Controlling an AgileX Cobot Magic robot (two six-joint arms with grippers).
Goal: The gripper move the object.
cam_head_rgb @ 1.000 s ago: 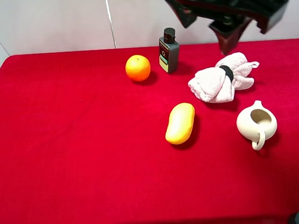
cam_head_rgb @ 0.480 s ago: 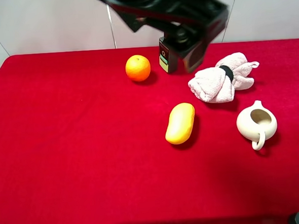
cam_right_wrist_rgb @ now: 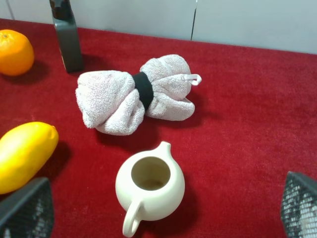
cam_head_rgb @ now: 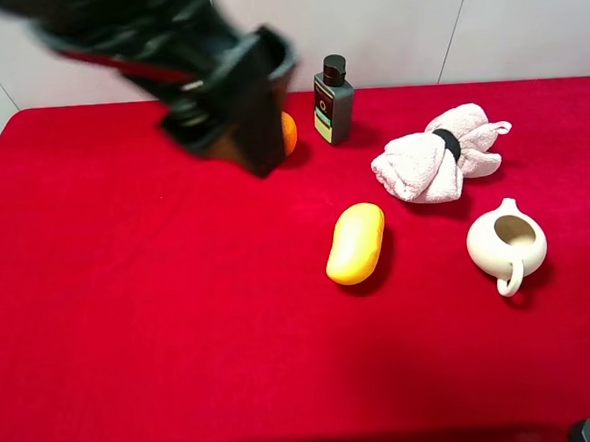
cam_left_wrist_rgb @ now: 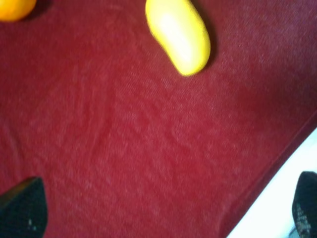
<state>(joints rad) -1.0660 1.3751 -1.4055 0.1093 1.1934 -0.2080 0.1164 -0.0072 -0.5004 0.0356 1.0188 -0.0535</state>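
The cream-white pitcher (cam_head_rgb: 507,243) stands upright on the red table (cam_head_rgb: 131,321) at the right, handle toward the front. In the right wrist view the pitcher (cam_right_wrist_rgb: 151,188) sits just ahead of my right gripper (cam_right_wrist_rgb: 162,208), which is open and empty, with one fingertip on either side of it and well apart. My left gripper (cam_left_wrist_rgb: 163,208) is open and empty, high above the cloth and away from the pitcher, which that view does not show. A dark arm (cam_head_rgb: 195,67), blurred by motion, crosses the upper left of the exterior view.
A yellow mango (cam_head_rgb: 356,242) lies left of the pitcher. A pink rolled towel (cam_head_rgb: 436,154) lies behind the pitcher. A dark bottle (cam_head_rgb: 334,100) stands at the back. The arm covers most of an orange (cam_head_rgb: 289,131). The left wrist view shows the table's edge (cam_left_wrist_rgb: 277,163).
The dark arm has swept across the back of the table from upper right to upper left and now covers most of the orange. The pitcher and the other objects have not moved.
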